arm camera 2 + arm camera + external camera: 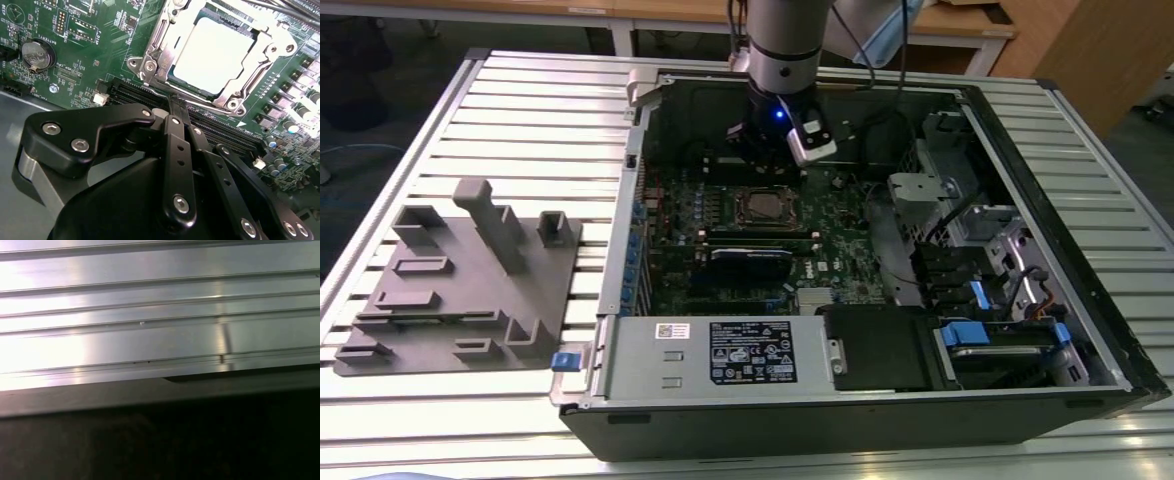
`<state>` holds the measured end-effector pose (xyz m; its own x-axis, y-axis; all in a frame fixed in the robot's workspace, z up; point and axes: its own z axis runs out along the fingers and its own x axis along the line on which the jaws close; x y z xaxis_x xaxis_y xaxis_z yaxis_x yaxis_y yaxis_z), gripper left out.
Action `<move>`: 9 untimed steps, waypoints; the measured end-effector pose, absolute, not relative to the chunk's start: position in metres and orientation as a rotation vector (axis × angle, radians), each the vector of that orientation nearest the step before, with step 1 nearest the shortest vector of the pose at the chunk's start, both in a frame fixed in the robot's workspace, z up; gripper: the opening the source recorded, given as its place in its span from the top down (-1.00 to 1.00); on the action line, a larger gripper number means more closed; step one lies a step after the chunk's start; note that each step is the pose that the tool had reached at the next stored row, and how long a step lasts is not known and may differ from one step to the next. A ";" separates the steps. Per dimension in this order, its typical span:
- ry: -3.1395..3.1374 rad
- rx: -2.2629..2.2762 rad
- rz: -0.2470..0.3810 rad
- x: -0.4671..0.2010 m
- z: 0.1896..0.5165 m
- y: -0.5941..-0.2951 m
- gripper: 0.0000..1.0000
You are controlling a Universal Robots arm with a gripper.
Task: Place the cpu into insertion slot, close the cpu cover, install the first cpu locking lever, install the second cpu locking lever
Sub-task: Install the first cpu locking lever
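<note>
Arm (785, 40) upright over the open computer case (854, 425), jaws together just beside the cpu cover (165, 40)

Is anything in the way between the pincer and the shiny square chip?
Nothing visible does. In the second wrist view the pincer is at the edge of the cpu cover, and the cpu lies bare in its window.

Unreadable print on power-supply label (750, 352)
</note>
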<state>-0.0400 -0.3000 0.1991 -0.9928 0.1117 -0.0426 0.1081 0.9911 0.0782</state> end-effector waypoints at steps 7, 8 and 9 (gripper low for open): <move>3.082 0.235 0.116 -0.040 0.199 -0.300 0.79; 3.081 0.246 0.116 -0.040 0.199 -0.300 0.79; 3.080 0.253 0.115 -0.040 0.199 -0.300 0.79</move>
<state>-0.0396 -0.3001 0.1994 -0.9854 0.1648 -0.0425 0.1612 0.9838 0.0783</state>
